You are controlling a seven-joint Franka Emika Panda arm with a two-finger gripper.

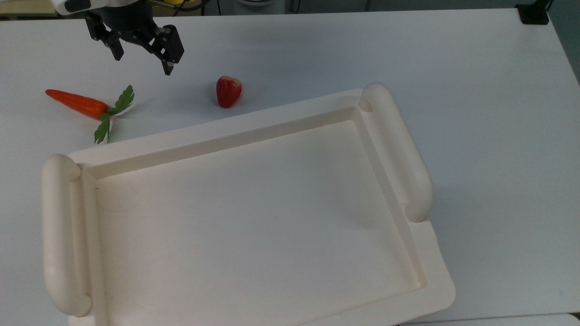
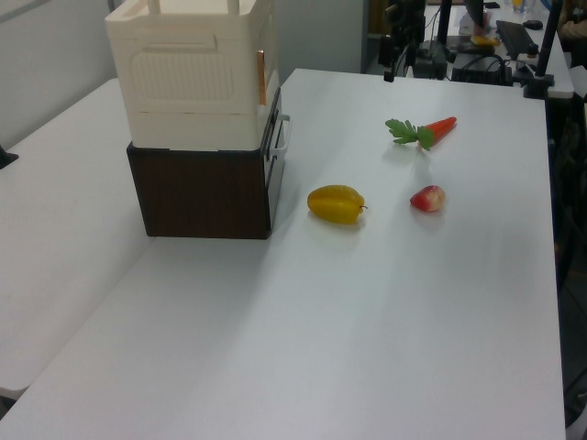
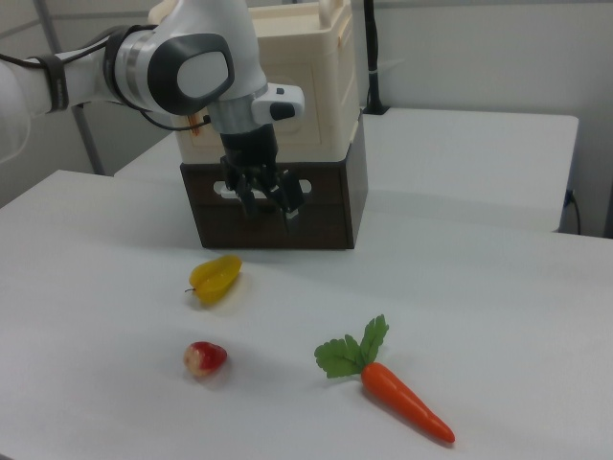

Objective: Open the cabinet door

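Gripper (image 3: pixel 268 206) on the white Panda arm hangs above the table with both black fingers spread apart and nothing between them; in the right view it sits in front of the dark lower box.

Near to far in the right view:
- orange plastic carrot with green leaves (image 3: pixel 397 395)
- small red strawberry-shaped toy (image 3: pixel 204 357)
- yellow star-fruit toy (image 3: pixel 215 277)
- dark brown wooden base box (image 3: pixel 278 203)
- cream-white plastic cabinet (image 3: pixel 287 81) stacked on that box

Cabinet door (image 2: pixel 267 69) is the cream panel on the cabinet's face toward the fruit, at the left view's right side of the cabinet. Looks flush with the body.

White table (image 1: pixel 476 113) carries everything.
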